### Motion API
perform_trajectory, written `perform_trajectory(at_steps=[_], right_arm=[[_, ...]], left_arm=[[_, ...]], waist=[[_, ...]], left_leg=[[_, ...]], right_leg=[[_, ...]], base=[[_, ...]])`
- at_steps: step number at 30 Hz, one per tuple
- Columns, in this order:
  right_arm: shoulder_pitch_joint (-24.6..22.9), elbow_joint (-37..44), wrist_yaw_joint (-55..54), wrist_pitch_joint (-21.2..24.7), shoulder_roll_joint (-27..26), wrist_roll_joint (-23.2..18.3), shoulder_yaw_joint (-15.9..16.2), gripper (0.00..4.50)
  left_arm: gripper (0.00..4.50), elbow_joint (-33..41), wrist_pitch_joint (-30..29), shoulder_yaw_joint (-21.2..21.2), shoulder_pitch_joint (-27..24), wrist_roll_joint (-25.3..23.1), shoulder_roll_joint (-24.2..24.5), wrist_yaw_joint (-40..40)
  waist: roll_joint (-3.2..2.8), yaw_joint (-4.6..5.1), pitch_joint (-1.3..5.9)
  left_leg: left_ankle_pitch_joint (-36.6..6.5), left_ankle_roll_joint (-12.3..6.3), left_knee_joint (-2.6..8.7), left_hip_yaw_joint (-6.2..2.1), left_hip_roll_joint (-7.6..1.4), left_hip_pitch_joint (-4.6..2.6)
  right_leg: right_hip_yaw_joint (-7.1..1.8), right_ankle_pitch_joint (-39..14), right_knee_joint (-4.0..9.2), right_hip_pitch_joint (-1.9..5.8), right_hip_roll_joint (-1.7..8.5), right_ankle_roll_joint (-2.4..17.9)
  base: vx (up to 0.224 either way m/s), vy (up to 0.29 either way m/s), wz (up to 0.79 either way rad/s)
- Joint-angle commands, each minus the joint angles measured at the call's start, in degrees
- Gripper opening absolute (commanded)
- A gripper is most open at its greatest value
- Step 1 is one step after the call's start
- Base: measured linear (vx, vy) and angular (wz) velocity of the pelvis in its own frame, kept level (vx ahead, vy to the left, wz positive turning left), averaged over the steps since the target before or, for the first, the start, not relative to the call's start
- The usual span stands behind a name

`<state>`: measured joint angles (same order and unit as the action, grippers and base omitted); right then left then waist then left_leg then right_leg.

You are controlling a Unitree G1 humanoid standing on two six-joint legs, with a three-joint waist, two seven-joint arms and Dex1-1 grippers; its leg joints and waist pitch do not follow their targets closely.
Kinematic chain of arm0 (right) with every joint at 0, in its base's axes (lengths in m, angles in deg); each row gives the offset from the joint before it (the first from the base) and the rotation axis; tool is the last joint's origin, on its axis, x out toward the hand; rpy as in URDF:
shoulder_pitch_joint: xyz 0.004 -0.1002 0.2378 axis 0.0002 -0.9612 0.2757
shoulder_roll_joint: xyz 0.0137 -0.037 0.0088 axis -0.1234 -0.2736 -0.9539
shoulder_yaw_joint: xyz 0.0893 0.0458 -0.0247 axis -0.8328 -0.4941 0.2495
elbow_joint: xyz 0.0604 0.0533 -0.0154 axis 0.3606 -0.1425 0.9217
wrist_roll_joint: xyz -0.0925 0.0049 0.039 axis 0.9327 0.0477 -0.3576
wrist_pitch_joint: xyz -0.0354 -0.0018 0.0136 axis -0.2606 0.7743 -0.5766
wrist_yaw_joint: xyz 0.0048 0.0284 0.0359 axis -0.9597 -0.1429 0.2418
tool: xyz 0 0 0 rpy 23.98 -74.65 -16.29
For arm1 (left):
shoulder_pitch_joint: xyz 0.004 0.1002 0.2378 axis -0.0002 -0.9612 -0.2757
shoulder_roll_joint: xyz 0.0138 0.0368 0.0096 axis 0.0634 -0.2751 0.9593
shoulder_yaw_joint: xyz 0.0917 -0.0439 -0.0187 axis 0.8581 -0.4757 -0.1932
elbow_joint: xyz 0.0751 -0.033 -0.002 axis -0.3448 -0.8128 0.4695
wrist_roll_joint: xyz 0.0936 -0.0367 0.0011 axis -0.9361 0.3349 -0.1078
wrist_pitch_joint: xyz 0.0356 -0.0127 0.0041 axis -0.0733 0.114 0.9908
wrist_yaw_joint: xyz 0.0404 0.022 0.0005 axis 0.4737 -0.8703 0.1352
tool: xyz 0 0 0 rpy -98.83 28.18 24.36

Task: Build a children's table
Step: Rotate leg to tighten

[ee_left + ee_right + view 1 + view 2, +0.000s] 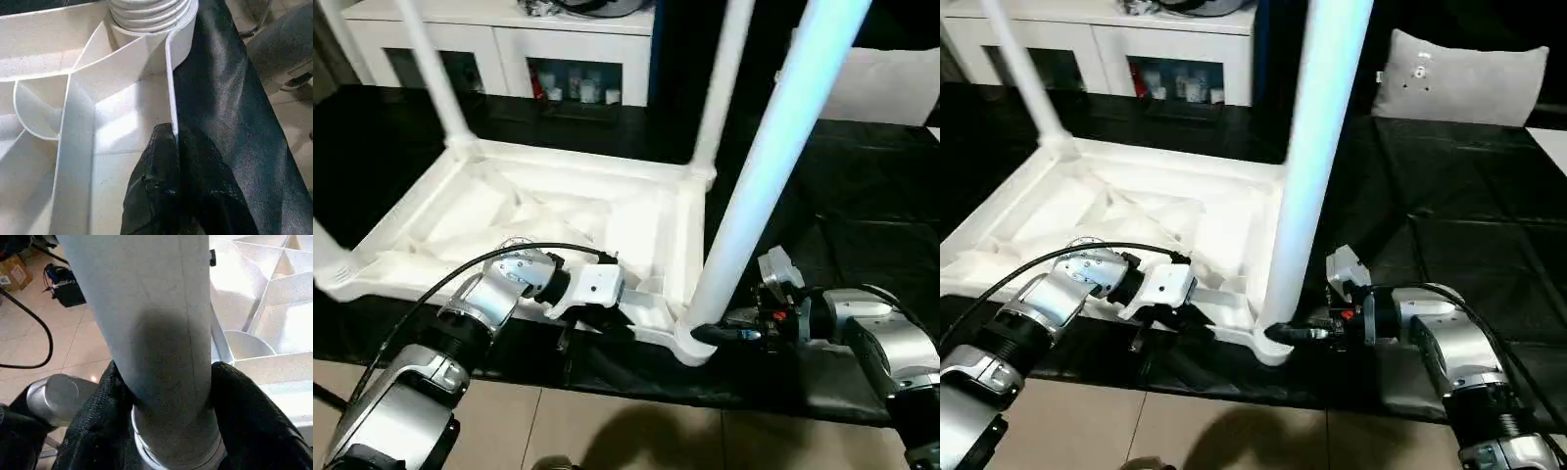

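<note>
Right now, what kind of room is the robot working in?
Probably a room in a home or a mock-up: a white cabinet with glass doors, a grey cushion and tiled floor.

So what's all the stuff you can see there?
Table top: one, white, upside down on the black mat, ribs showing.
Table legs: four, white, upright in corner sockets, two far, two near.
Mat: one, black, under the table top.
Cabinet: one, white, behind the table top.
Cushion: one, grey, far right.
Floor tiles: beige, nearest the robot.
Left tool: black fingers pinching the table top's near rim.
Right tool: black fingers around the near right leg's base.
</note>
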<state>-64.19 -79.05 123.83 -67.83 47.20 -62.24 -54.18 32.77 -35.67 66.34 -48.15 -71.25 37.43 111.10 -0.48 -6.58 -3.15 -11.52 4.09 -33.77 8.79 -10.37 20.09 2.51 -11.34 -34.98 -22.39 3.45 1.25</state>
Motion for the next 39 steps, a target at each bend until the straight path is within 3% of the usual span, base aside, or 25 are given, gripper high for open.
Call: perform_trajectory(at_steps=[1,5,8,10,12,15,17,18,19,20,23,24,25,28,34,39], right_arm=[[0.68,-0.38,1.76,1.86,0.36,-1.43,0.24,2.11],[-0.06,1.19,1.32,4.2,0.07,-3.53,-0.66,2.09],[-0.78,4.01,-4.74,8.43,-2.02,-5.63,-3.31,2.09],[-0.86,4.34,-5.99,9.04,-2.38,-5.55,-3.55,2.09],[-0.26,3.51,-17.25,9.23,-5.66,-0.31,-3.91,2.09],[1.09,2.33,-27.91,11.54,-9.52,2.22,-5.79,2.08],[2.13,1.69,-34.92,14.08,-12.05,3.49,-7.14,2.05],[2.24,1.63,-35.63,14.34,-12.31,3.63,-7.26,2.05],[3.61,0.61,-44.26,16.44,-15.31,5.74,-8.42,2.05],[4.36,-0.07,-48.41,17.06,-16.8,6.57,-9.14,2.04],[5.94,-2.23,-55.23,16.82,-19.59,7.89,-10.66,2.04],[6.11,-2.52,-55.85,16.6,-19.96,7.99,-10.8,2.04],[6.27,-2.79,-56.37,16.29,-20.3,8.11,-10.89,2.04],[6.04,-2.47,-55.85,12.72,-21.57,8.39,-10.41,2.72],[4.84,0.15,-52.81,11.84,-21.01,7.33,-10.03,3.26],[3.87,1.62,-46.53,11.81,-17.16,5.89,-9.2,3.63]], left_arm=[[0.0,0.73,0.98,2.8,-0.21,-1.26,-0.14,2.79],[0.0,1.09,-0.99,1.98,-0.58,-0.31,-0.44,2.36],[0.0,1.06,-6.34,0.33,-0.38,-0.37,-1.74,-1.65],[0.0,1.03,-7.34,0.1,-0.33,-0.49,-1.96,-2.41],[0.0,0.72,-12.67,-1.33,0.08,-0.51,-3.97,-7.24],[0.0,0.28,-17.08,-2.45,0.52,-0.79,-6.32,-12.41],[0.0,-0.45,-19.76,-3.29,1.03,-1.13,-8.43,-16.59],[0.0,-0.54,-20.03,-3.38,1.1,-1.17,-8.67,-17.05],[0.0,-2.27,-24.02,-4.51,2.36,-1.76,-11.97,-23.42],[0.0,-2.88,-26.03,-5.04,2.93,-2.05,-13.53,-26.21],[0.0,-4.09,-29.23,-6.43,4.18,-2.54,-16.66,-31.84],[0.0,-4.26,-29.56,-6.65,4.36,-2.57,-17.1,-32.56],[0.0,-4.4,-29.85,-6.87,4.52,-2.6,-17.53,-33.25],[0.0,-4.13,-29.35,-6.96,4.31,-3.19,-18.41,-34.65],[0.0,-3.76,-27.32,-5.67,3.87,-4.43,-16.56,-33.43],[0.0,-4.53,-21.45,-4.15,3.36,-5.51,-13.05,-30.24]], waist=[[0.63,0.1,3.61],[0.59,0.06,3.68],[0.64,-0.02,3.6],[0.62,0.23,3.21],[0.57,0.57,3.11],[0.66,1.74,2.95],[0.63,2.5,3.18],[0.59,2.76,3.25],[0.5,3.25,3.22],[0.44,3.41,3.27],[0.38,3.54,3.35],[0.4,3.48,3.47],[0.46,3.51,3.51],[0.34,3.35,3.58],[0.31,3.3,3.4],[0.05,3.18,3.45]], left_leg=[[-7.44,-4.07,3.78,0.07,-2.87,0.04],[-6.5,-4.11,3.72,0.1,-2.79,0.08],[-6.48,-4.1,3.78,0.09,-2.82,0.11],[-9.32,-2.93,4.01,0.09,-2.63,-0.05],[-10.35,-1.85,4.22,0.03,-2.64,-0.09],[-11.35,0.05,4.59,-0.3,-2.34,-0.08],[-10.42,0.03,4.54,-0.47,-2.14,0.32],[-10.12,-0.09,4.42,-0.29,-2.14,0.09],[-9.51,0.02,4.33,-0.25,-2.1,0.2],[-9.39,0.37,4.22,-0.19,-1.96,-0.01],[-8.47,-0.02,4.1,-0.19,-1.79,0.31],[-8.14,-0.44,3.99,-0.08,-1.8,0.09],[-7.54,-0.86,3.96,-0.09,-1.75,0.33],[-6.88,-1.82,3.94,-0.11,-1.84,0.42],[-8.66,-2.11,4.18,-0.18,-2.04,0.33],[-8.28,-2.47,4.11,-0.23,-2.1,0.39]], right_leg=[[-2.34,-8.3,3.88,2.99,4.74,13.64],[-2.34,-6.88,3.71,3.09,4.6,13.72],[-2.32,-7.17,3.79,3.03,4.64,13.65],[-2.32,-14.61,4.63,2.78,4.78,12.08],[-2.49,-18.63,4.9,2.5,4.84,10.85],[-2.44,-22.48,5.3,2.51,4.59,8.88],[-2.29,-20.98,5.23,2.86,4.6,8.59],[-2.4,-19.72,5.22,2.64,4.45,8.94],[-2.42,-17.46,4.98,2.63,4.29,9.88],[-2.38,-16.83,4.99,2.45,4.24,10.35],[-2.43,-15.72,5.1,2.84,4.38,10.3],[-2.45,-14.33,5.15,2.77,4.3,10.56],[-2.44,-12.66,4.96,2.98,4.23,10.91],[-2.44,-9.29,4.76,3.19,4.34,11.68],[-2.44,-11.16,4.98,3.2,4.38,11.34],[-2.47,-9.34,4.88,3.32,4.43,11.82]], base=[[0.0,0.0,0.0],[0.0,0.0,0.0],[0.0,0.0,0.0],[0.0,0.0,0.0],[0.0,0.0,0.0],[0.0,0.0,0.0],[0.0,0.0,0.0],[0.0,0.0,0.0],[0.0,0.0,0.0],[0.0,0.0,0.0],[0.0,0.0,0.0],[0.0,0.0,0.0],[0.0,0.0,0.0],[0.0,0.0,0.0],[0.0,0.0,0.0],[0.0,0.0,0.0]])
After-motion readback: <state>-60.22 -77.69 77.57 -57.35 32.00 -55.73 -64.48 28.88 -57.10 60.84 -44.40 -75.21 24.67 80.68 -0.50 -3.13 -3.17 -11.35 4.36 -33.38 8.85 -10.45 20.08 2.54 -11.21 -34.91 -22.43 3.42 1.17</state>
